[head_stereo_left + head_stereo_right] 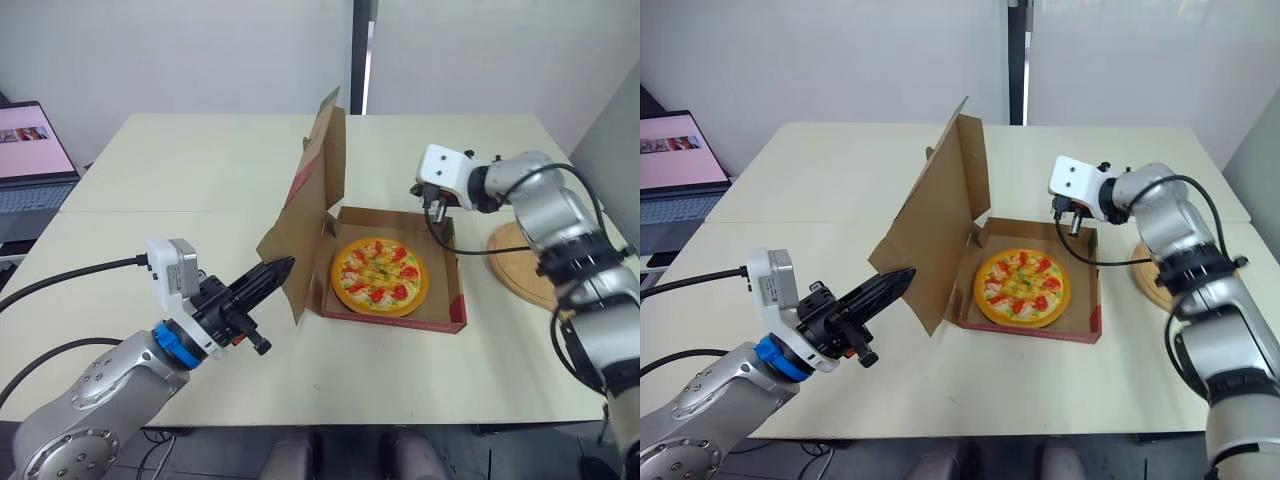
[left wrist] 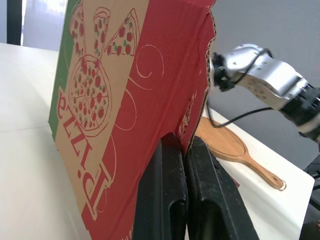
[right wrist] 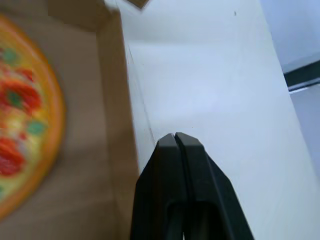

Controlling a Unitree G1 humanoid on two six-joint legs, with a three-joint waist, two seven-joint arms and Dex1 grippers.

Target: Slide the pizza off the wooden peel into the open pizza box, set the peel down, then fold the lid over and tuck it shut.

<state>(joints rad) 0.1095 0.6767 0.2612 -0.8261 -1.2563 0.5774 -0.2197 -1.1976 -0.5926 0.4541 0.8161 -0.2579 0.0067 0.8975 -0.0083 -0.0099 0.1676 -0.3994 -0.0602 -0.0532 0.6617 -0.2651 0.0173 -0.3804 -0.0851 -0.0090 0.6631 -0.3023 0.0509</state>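
The pizza [image 1: 378, 275] lies flat in the open pizza box [image 1: 459, 292]. Its lid [image 1: 310, 200] stands upright on the box's left side, printed face [image 2: 125, 100] turned outward. My left gripper [image 1: 282, 267] is shut on the lid's near edge. My right gripper [image 1: 433, 207] is shut with nothing in it and hovers over the box's far right corner, just outside the wall [image 3: 117, 100]. The wooden peel [image 1: 525, 262] lies flat on the table to the right of the box, under my right arm.
A laptop [image 1: 30, 150] with its screen on stands off the table's far left. Two pale tables [image 1: 180, 250] meet in a seam left of the box. The table's right edge runs just beyond the peel. A cable [image 1: 480, 250] hangs from my right wrist over the box's right wall.
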